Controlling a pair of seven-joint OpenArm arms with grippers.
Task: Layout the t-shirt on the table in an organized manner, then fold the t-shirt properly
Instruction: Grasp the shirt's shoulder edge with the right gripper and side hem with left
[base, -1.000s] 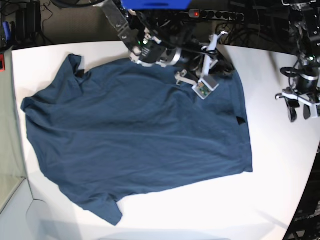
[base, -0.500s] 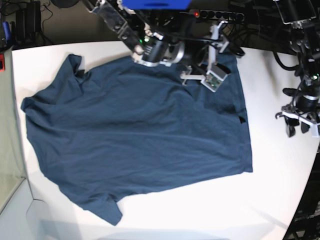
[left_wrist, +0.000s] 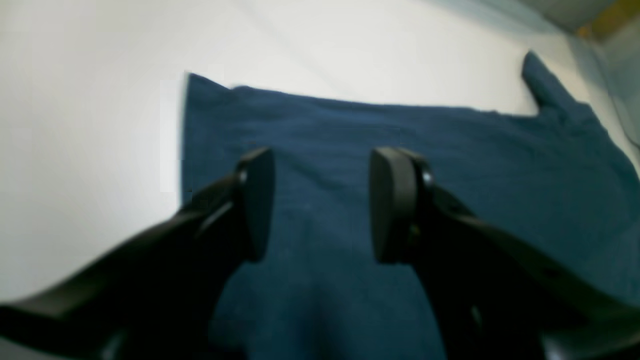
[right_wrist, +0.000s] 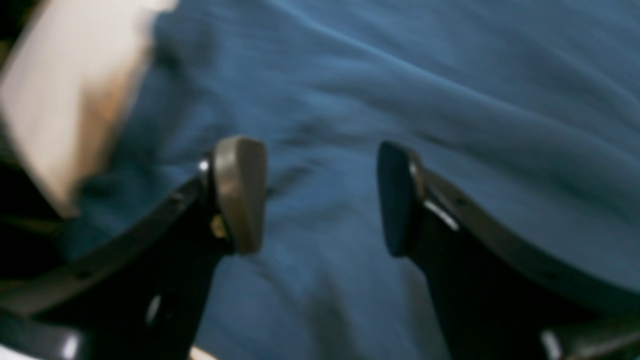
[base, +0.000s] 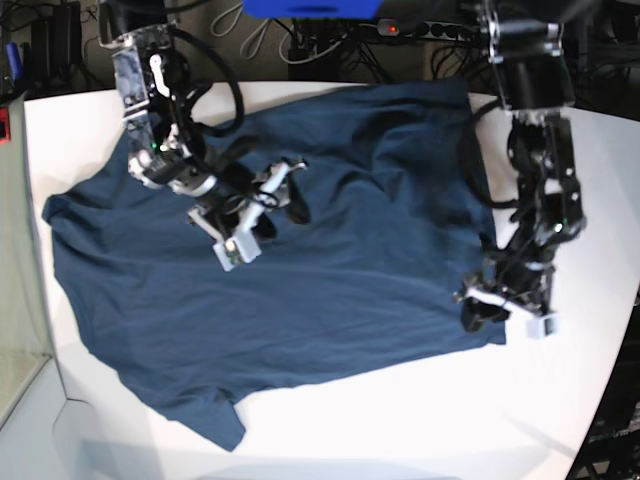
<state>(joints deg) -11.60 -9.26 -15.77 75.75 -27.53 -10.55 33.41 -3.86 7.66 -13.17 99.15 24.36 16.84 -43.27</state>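
My left end effector (left_wrist: 320, 200) and right end effector (right_wrist: 320, 195) hover released over the dark navy-blue cloth t-shirt (base: 300, 290) — I should pinch edges, not middle cloth, and pull flat across the white desk (base: 560, 400).

Open table around the shirt
Bare table (base: 400, 420) lies from 4 to 7 o'clock; t-shirt (base: 300, 290) fills the centre.
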